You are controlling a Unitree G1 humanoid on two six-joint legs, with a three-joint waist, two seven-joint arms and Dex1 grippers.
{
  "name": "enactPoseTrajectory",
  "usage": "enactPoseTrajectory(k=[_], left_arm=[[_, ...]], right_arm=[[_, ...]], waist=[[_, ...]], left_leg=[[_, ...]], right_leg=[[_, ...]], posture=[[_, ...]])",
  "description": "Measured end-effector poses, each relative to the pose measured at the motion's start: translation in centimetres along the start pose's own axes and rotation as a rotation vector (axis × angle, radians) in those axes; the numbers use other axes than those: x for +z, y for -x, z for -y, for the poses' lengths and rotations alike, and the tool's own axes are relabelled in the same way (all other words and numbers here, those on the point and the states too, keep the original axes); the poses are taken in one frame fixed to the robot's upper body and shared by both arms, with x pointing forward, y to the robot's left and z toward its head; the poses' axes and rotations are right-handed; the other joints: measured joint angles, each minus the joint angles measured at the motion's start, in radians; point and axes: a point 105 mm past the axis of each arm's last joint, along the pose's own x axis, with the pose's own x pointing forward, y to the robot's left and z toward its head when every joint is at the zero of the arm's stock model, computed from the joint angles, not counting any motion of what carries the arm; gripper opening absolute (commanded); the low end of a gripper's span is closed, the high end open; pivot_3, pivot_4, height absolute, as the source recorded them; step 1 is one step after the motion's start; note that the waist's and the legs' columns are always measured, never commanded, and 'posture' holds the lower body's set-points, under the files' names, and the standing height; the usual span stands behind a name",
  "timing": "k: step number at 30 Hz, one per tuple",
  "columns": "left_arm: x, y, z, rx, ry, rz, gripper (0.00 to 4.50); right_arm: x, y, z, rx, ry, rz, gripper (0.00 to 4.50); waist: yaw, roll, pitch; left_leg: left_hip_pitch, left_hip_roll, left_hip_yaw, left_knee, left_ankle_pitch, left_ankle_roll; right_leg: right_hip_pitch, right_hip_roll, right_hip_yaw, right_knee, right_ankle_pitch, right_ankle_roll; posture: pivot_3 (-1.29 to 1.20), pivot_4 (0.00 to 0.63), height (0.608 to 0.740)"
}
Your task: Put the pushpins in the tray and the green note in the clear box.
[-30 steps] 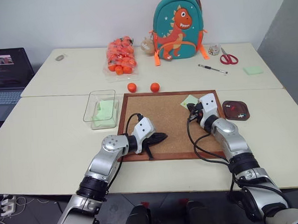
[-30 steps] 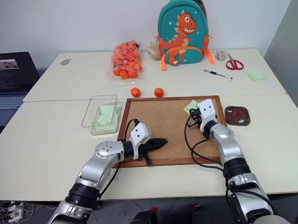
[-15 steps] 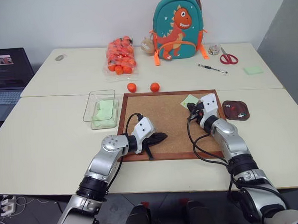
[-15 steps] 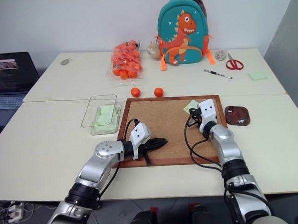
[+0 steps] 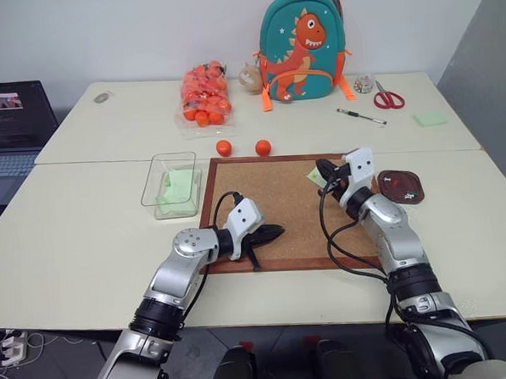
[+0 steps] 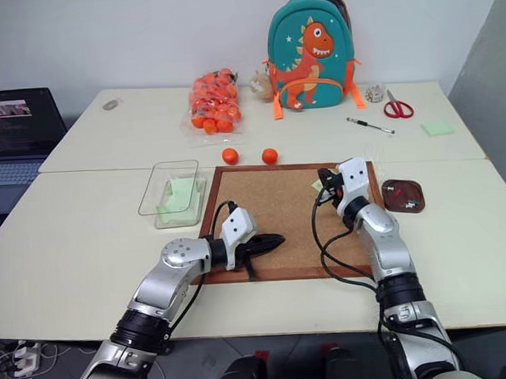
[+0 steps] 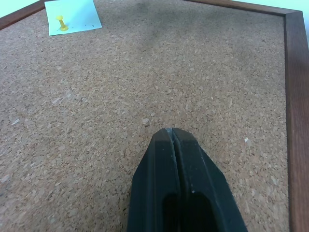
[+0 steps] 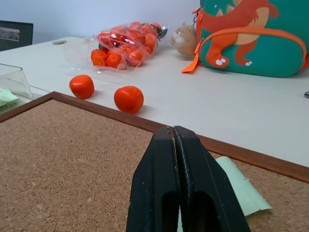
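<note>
Since the green note (image 5: pixel 317 172) sits right of centre on the corkboard (image 5: pixel 271 207), still held by a yellow pin (image 7: pixel 61 22), that pin should be gripped first. The right gripper (image 5: pixel 323 170) is seen shut on another pushpin just above the note, so it'd need opening over the tray, then a straight pull.

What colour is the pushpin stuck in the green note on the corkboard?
Yellow pushpin, clearest in the left wrist view.

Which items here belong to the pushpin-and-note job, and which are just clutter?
Job items:
- green note on the corkboard
- yellow pushpin stuck in it
- tray
- clear box

Lying about:
- backpack
- bag of oranges
- two loose oranges
- scissors
- pen
- laptop
</note>
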Motion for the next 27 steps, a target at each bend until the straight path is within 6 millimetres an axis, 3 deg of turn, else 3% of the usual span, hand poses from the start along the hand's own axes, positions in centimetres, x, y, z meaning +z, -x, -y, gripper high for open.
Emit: enactPoseTrajectory(k=[4, 11, 16, 21, 27], left_arm=[[0.0, 0.0, 0.0, 0.0, 0.0, 0.0, 0.0], [-0.1, 0.1, 0.0, 0.004, 0.003, -0.002, 0.0], [-0.2, 0.1, 0.0, 0.003, 0.003, -0.003, 0.0], [-0.1, 0.1, 0.0, 0.002, 0.003, -0.002, 0.0], [-0.1, 0.0, 0.0, 0.0, 0.002, -0.001, 0.0]], right_arm=[[0.7, 2.6, 3.6, -0.114, 0.062, -0.015, 0.02], [-1.7, 7.1, 8.3, -0.294, 0.112, -0.191, 0.02], [-2.3, 8.3, 10.5, -0.373, 0.134, -0.26, 0.02], [-4.1, 8.6, 11.2, -0.401, 0.094, -0.337, 0.92], [-3.7, 8.1, 11.4, -0.401, 0.079, -0.323, 2.34]], waist=[[0.0, 0.0, 0.0], [-0.001, 0.002, -0.001], [-0.001, 0.003, -0.002], [-0.001, 0.003, -0.002], [-0.001, 0.003, -0.002]], left_leg=[[0.0, 0.0, 0.0, 0.0, 0.0, 0.0], [0.001, -0.001, 0.002, 0.0, 0.0, 0.0], [0.001, -0.001, 0.002, 0.0, 0.0, 0.0], [0.001, -0.001, 0.002, 0.0, 0.0, 0.0], [0.0, -0.001, 0.002, 0.0, 0.0, 0.0]], right_leg=[[0.0, 0.0, 0.0, -0.002, 0.0, 0.0], [0.001, 0.0, 0.002, -0.002, 0.0, 0.0], [0.001, 0.0, 0.001, -0.002, 0.0, 0.0], [0.001, 0.0, 0.002, -0.002, 0.0, 0.0], [0.001, 0.0, 0.002, -0.002, 0.0, 0.0]], posture=[[0.0, 0.15, 0.74], [0.0, 0.15, 0.74], [0.0, 0.15, 0.74], [0.0, 0.15, 0.74], [0.0, 0.15, 0.74]])
